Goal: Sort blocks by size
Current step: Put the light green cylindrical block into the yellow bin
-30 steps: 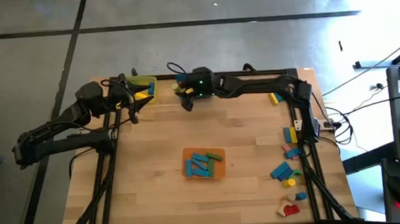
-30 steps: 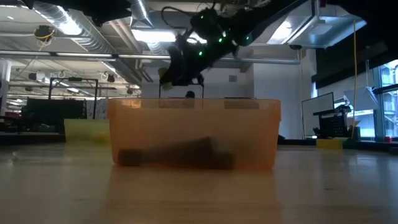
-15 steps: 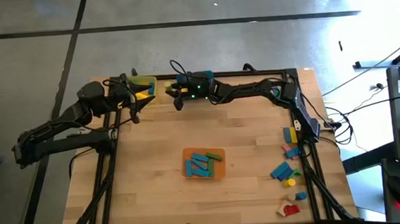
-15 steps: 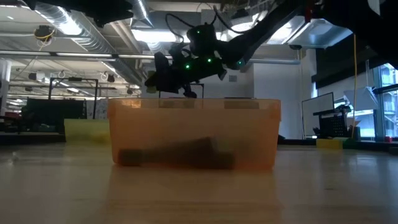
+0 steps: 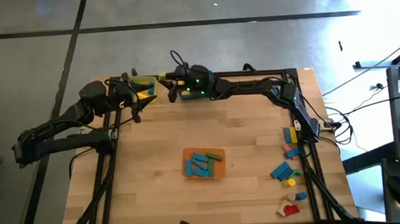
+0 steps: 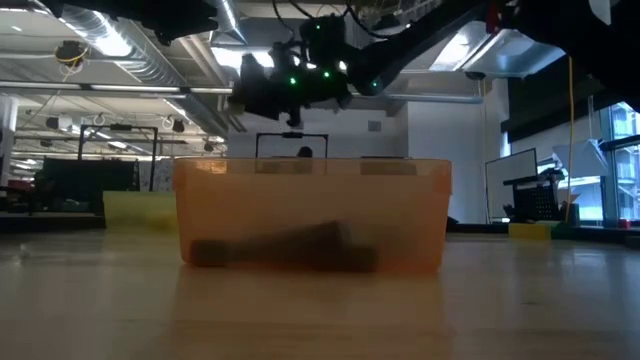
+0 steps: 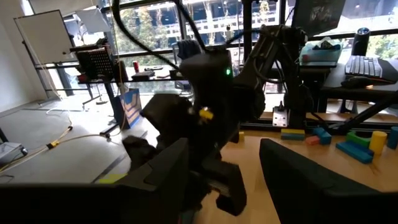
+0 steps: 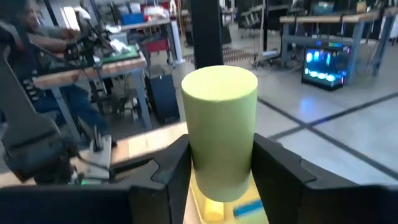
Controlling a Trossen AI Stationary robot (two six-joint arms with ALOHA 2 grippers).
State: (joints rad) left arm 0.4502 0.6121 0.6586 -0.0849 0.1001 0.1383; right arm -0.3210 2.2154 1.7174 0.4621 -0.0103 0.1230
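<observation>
My right gripper reaches across the far edge of the table and is shut on a pale green cylinder block, just over the yellow bin. The bin's inside shows below the block in the right wrist view, with a blue block in it. My left gripper is open and empty at the yellow bin's left side, facing the right gripper. Several blue and green blocks lie in the orange bin. Loose blocks lie along the table's right side. My right gripper pinches the cylinder's curved side between its two fingers, near one end. The cylinder's length stands upright across the fingers and its free flat end sticks up above them. The block is lifted clear, over the yellow bin.
The orange bin fills the middle of the low view, with the yellow bin behind it at the left. The dark frame rails run along the table's left and right sides. A person sits at a desk beyond the table.
My right gripper has carried the green cylinder toward the table's left and far edges, from beside the yellow bin to over it, and shows higher in the low view.
</observation>
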